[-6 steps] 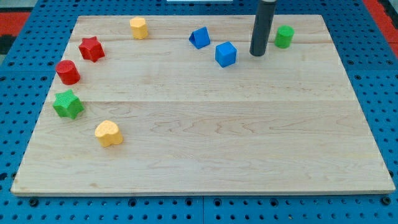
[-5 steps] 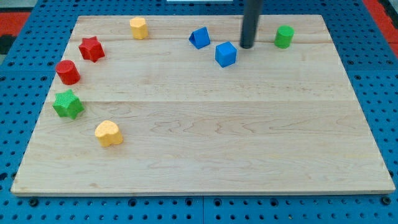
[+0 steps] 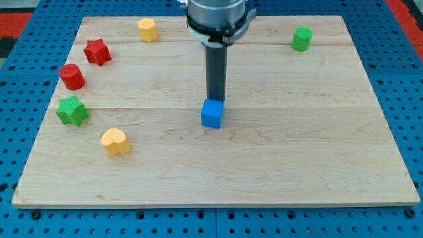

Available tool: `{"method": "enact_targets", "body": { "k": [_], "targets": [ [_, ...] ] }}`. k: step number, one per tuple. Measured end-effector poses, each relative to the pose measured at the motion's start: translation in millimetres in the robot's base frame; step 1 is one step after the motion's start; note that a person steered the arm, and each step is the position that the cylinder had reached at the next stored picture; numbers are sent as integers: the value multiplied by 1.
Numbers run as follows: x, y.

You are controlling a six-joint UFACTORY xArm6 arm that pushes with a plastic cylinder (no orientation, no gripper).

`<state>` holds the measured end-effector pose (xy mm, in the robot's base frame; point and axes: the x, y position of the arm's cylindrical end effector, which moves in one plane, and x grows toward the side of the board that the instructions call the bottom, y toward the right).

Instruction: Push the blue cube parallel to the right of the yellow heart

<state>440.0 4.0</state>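
Wooden surface [image 3: 297, 152] carries eight visible blocks: two yellow, two red, two green, two blue. Blue cube [image 3: 212, 114] sits mid-surface, well right of the yellow heart [image 3: 115, 141]. My tip [image 3: 216, 100] touches the cube's top edge; it holds nothing.

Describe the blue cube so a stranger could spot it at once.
Start at the wooden board and look near its middle. The blue cube sits there alone, just below my tip, which stands at its far edge. It is the only blue cube in view.
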Motion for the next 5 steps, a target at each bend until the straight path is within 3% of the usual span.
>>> {"method": "enact_targets", "body": {
  "k": [1, 5],
  "targets": [
    [23, 0],
    [33, 7]
  ]
}}
